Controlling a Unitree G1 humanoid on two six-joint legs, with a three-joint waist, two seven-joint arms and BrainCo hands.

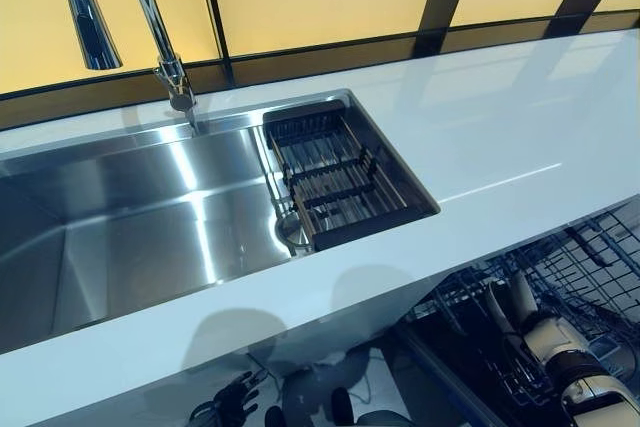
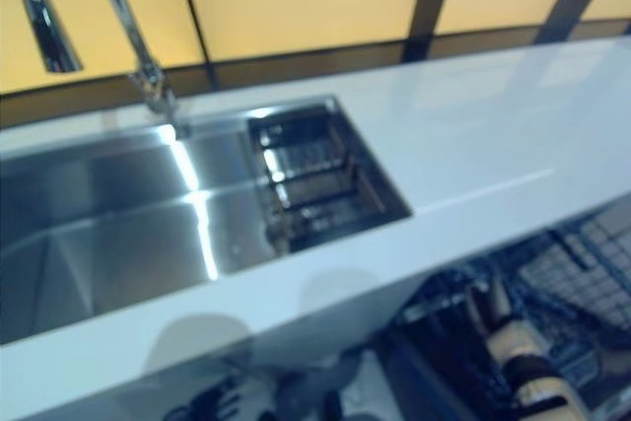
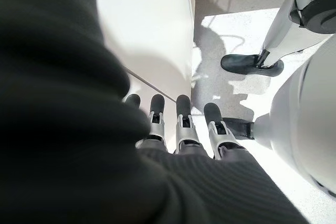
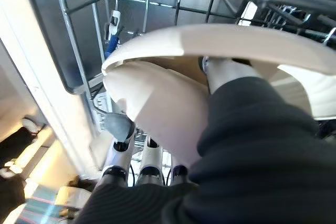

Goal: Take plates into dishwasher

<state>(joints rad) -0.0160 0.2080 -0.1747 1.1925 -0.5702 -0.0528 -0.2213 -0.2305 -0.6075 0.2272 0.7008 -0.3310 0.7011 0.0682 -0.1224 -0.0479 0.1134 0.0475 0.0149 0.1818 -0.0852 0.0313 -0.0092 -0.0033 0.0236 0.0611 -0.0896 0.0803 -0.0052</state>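
Note:
A cream plate (image 4: 157,108) is in my right hand (image 4: 122,127), fingers underneath it and the thumb over its rim. It sits tilted among the grey wires of the dishwasher rack (image 4: 79,51). A second cream rim (image 4: 236,43) arches just above it; I cannot tell if that is another plate. From the head, the right hand (image 1: 545,337) is low at the right, under the counter edge, inside the pulled-out rack (image 1: 590,267), with a pale plate edge (image 1: 520,299) standing by it. My left hand (image 3: 184,124) hangs beside the white cabinet front, fingers straight, holding nothing.
A white counter (image 1: 500,147) runs across, with a steel sink (image 1: 130,217) and a chrome tap (image 1: 160,37) at the left. A dark dish rack (image 1: 340,182) sits in the sink's right end. The counter's front edge overhangs the dishwasher rack.

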